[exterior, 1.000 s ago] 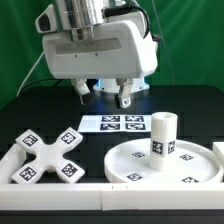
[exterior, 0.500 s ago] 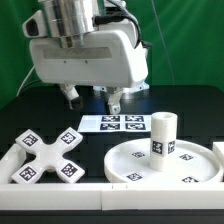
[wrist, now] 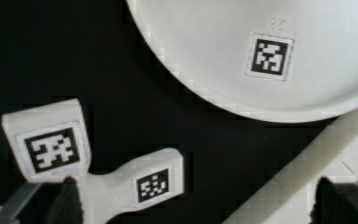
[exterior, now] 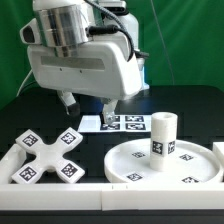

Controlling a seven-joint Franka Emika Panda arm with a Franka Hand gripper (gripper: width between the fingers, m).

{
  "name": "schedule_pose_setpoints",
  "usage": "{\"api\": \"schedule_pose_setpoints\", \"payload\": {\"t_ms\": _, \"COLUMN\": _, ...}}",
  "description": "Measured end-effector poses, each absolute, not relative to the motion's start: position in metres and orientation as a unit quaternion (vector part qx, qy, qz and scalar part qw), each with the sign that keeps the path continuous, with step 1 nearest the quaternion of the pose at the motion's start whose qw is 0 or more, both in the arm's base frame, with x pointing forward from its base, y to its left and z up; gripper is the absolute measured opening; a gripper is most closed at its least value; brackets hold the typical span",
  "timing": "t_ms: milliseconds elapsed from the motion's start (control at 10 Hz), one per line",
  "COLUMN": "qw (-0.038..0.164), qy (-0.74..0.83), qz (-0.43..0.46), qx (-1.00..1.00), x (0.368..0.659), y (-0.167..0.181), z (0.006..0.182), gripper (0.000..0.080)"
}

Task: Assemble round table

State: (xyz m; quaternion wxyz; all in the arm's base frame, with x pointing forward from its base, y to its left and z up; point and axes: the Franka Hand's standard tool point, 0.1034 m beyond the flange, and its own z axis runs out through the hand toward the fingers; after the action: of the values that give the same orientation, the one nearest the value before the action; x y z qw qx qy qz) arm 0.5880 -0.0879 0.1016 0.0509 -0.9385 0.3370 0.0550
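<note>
Above the dark gap between cross base (exterior: pixel 45 156) and disc (exterior: pixel 128 166) edge, the end effector (exterior: pixel 88 103) hangs open.

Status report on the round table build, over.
Gripper open, empty, hovering clear of parts. White X-shaped plastic cross base lies flat, untouched; short white cylinder post stands upright on large flat white round disc. Nothing blocking the cross base.

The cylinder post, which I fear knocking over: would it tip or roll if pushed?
Standing upright on the round disc, the cylinder post looks taller than wide, so a high push would probably tip it. Once on its side, its round wall would likely let it roll.
</note>
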Motion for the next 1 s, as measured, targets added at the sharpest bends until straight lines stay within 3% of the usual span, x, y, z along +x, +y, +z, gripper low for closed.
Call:
{"api": "schedule_pose_setpoints", "payload": {"t_ms": 300, "qw": 0.028, "qy": 0.084, "qz": 0.058, "qx": -0.994, "x": 0.597, "y": -0.124, "z": 0.099, "gripper": 0.0649}}
{"api": "schedule_pose_setpoints", "payload": {"t_ms": 500, "qw": 0.015, "qy": -0.033, "qz": 0.048, "qx": -0.998, "x": 0.6, "y": -0.123, "z": 0.096, "gripper": 0.0649}}
{"api": "schedule_pose_setpoints", "payload": {"t_ms": 800, "qw": 0.014, "qy": -0.064, "qz": 0.056, "qx": -0.996, "x": 0.597, "y": -0.129, "z": 0.095, "gripper": 0.0649}}
{"api": "schedule_pose_setpoints", "payload": {"t_ms": 1000, "qw": -0.005, "qy": -0.075, "qz": 0.094, "qx": -0.993, "x": 0.599, "y": -0.15, "z": 0.086, "gripper": 0.0649}}
